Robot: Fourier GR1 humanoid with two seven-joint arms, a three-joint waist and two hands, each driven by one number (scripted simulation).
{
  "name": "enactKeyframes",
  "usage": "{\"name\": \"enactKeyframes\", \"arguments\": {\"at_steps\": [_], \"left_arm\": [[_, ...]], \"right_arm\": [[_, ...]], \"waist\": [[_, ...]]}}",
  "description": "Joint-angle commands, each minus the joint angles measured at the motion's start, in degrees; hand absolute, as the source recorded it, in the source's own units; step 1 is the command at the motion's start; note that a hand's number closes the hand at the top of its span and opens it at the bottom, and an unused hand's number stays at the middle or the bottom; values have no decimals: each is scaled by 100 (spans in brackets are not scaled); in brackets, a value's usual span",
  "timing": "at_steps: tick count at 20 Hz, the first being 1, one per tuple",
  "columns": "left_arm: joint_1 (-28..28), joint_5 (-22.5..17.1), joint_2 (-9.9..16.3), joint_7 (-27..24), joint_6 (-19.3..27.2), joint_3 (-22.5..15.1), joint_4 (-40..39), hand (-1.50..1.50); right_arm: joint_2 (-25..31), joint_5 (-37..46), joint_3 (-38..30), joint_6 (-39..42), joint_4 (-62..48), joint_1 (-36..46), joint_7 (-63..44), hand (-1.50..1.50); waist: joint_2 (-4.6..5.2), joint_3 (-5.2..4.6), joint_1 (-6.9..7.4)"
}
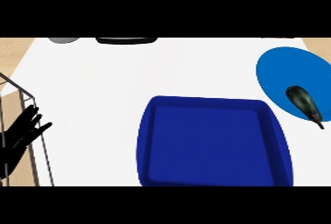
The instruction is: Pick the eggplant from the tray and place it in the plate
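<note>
The dark eggplant [304, 105] lies on the blue plate [287, 74] at the right, near the plate's lower right rim, its stem end pointing down and right. The dark blue tray [213, 142] sits in the middle of the white counter with nothing in it. My left hand [19, 135] rests at the left edge with straight fingers pointing up, holding nothing, far from the tray. My right hand does not show in the head view.
A wire rack [29, 131] stands at the left edge, by my left hand. A grey object [62, 40] and a black object [127, 40] sit at the counter's far edge. White counter top [129, 74] spreads between tray and far edge.
</note>
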State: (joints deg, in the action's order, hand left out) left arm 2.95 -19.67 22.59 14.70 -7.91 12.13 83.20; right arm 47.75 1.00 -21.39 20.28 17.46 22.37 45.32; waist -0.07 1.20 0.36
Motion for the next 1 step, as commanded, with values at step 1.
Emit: {"name": "enactKeyframes", "arguments": {"at_steps": [1], "left_arm": [[-147,630,-1057,-102,413,-1132,82,0]], "right_arm": [[184,64,28,276,-88,-122,320,-150]], "waist": [[81,-88,-113]]}}
